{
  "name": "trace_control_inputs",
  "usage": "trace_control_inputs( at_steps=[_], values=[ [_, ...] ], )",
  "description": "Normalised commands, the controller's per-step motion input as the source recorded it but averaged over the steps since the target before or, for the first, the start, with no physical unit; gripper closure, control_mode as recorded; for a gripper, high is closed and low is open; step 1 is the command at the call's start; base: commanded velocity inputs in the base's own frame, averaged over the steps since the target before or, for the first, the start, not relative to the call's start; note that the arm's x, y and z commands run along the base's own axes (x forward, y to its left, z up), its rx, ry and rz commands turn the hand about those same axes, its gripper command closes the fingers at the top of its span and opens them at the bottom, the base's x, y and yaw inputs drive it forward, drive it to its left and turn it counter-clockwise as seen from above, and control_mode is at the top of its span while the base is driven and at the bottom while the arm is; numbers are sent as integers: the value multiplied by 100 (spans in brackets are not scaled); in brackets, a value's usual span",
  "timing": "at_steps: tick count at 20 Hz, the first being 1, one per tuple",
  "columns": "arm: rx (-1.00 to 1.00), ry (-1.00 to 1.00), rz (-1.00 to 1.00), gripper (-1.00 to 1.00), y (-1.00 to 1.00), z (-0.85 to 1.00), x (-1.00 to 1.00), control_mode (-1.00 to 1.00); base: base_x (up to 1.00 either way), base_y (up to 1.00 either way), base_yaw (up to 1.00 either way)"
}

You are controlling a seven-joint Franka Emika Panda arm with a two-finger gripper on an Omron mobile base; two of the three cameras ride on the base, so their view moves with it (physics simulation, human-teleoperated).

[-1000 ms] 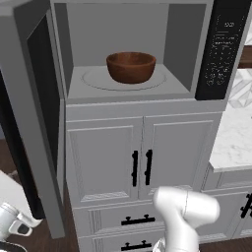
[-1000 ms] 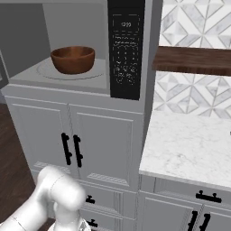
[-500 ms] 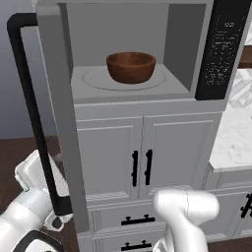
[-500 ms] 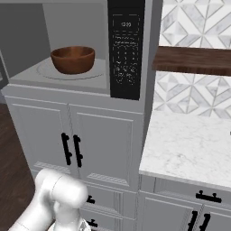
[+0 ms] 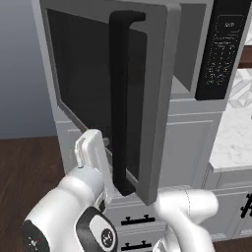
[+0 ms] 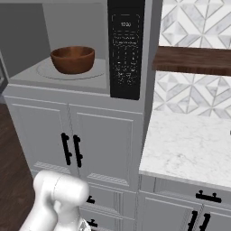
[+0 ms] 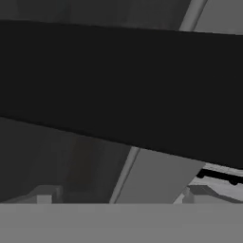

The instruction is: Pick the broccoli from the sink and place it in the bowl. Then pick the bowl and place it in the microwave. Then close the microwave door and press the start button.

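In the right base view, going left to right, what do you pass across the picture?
The wooden bowl on the turntable inside the microwave, then the black control panel, then the dark wooden shelf above the marble counter.

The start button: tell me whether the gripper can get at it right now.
Probably not yet. The gripper sits low by the half-shut microwave door, left of the control panel; the panel face itself looks unobstructed.
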Motion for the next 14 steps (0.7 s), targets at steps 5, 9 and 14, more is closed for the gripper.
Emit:
trace_control_inputs(
  at_steps=[5, 9, 14],
  values=[
    [27, 8, 0, -100, -100, 54, -2, -100, 0, 0, 0],
    [28, 17, 0, -100, -100, 61, 19, -100, 0, 0, 0],
    [22, 23, 0, -100, -100, 29, 57, -100, 0, 0, 0]
  ],
)
